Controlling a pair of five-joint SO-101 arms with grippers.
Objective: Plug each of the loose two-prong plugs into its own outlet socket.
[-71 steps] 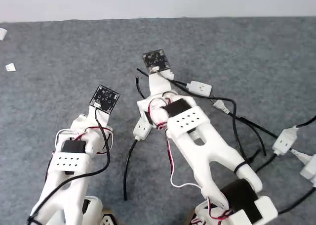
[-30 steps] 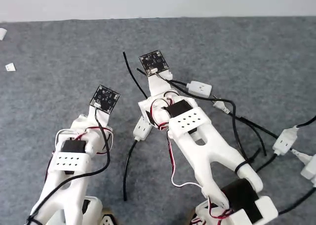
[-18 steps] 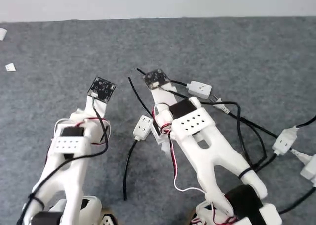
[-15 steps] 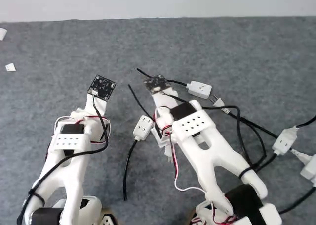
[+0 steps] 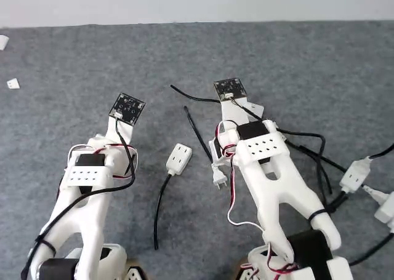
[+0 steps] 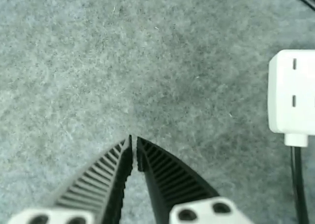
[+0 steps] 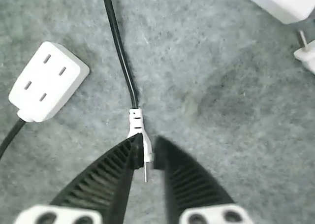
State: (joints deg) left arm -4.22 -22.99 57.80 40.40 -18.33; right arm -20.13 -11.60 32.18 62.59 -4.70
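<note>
Right arm's fingers [image 7: 132,152] pinch small white two-prong plug [image 7: 136,125] on black cord [image 7: 119,47]. This arm has swung right since earlier, off white socket block [image 5: 178,158], which now lies bare on grey counter [image 5: 308,64] between arms. Left arm's fingers [image 6: 123,157] closed, holding nothing, near socket block.
</note>
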